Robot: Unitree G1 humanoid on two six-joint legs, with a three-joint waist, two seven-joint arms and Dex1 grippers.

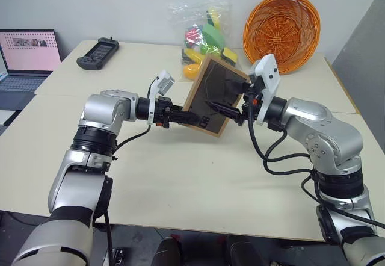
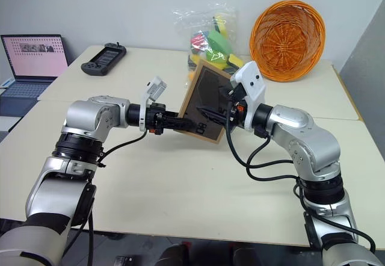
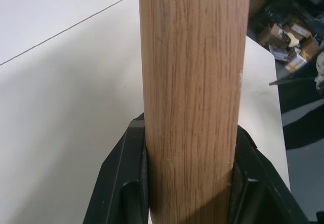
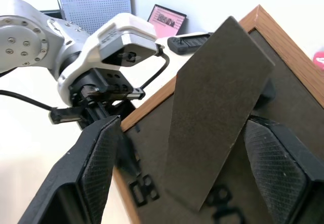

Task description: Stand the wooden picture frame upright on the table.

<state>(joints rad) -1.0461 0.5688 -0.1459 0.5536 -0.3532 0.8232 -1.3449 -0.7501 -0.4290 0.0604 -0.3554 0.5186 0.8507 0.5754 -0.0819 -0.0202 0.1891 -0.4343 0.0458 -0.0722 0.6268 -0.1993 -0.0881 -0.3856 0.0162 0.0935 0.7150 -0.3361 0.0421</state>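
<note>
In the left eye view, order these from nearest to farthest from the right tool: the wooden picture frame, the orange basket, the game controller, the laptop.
1. wooden picture frame, right at the right tool, held up over the table.
2. orange basket, behind, against the wall.
3. game controller, far-left part of the table.
4. laptop, at the left edge.

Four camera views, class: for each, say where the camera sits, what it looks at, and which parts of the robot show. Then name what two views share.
Left eye and right eye views: on the head, looking forward and down at the table; both arms show.
Left wrist view: on the left wrist, facing the wooden picture frame edge between the left gripper fingers.
Right wrist view: on the right wrist, facing the frame's dark back and fold-out stand; right gripper open, left gripper beyond.
Shared: all show the frame.
</note>
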